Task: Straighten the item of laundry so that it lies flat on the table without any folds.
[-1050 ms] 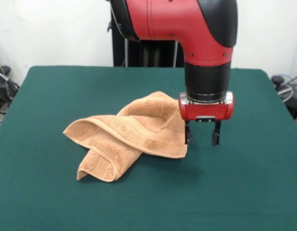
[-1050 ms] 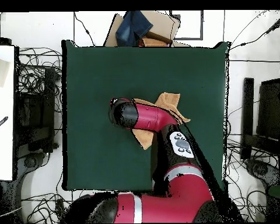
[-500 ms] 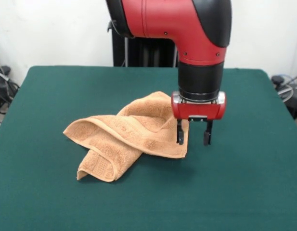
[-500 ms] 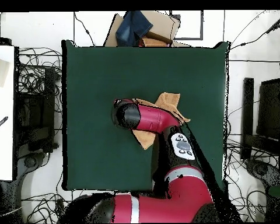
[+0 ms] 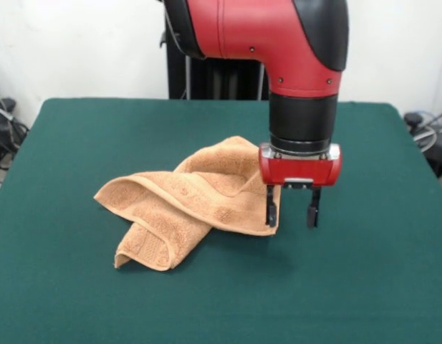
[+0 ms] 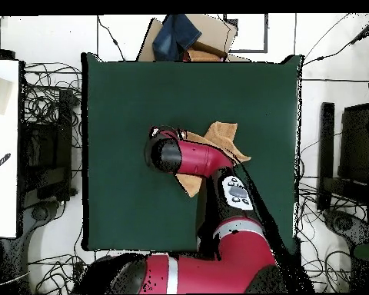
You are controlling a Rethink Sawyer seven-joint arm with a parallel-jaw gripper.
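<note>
Now hovered with black fingers (image 5: 292, 211) spread apart at the near corner of the crumpled orange-tan terry towel (image 5: 185, 199) on the dark green felt bench (image 5: 364, 279).

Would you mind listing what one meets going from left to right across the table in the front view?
Bare green table → crumpled orange-tan towel → the open hand at the towel's right edge → bare table again.

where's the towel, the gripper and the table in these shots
towel (image 5: 185, 197), front view, on the crumpled terry in its middle fold
gripper (image 5: 291, 213), front view, midway between its two open fingertips
table (image 5: 99, 301), front view, on bare green cloth near the front edge
</note>
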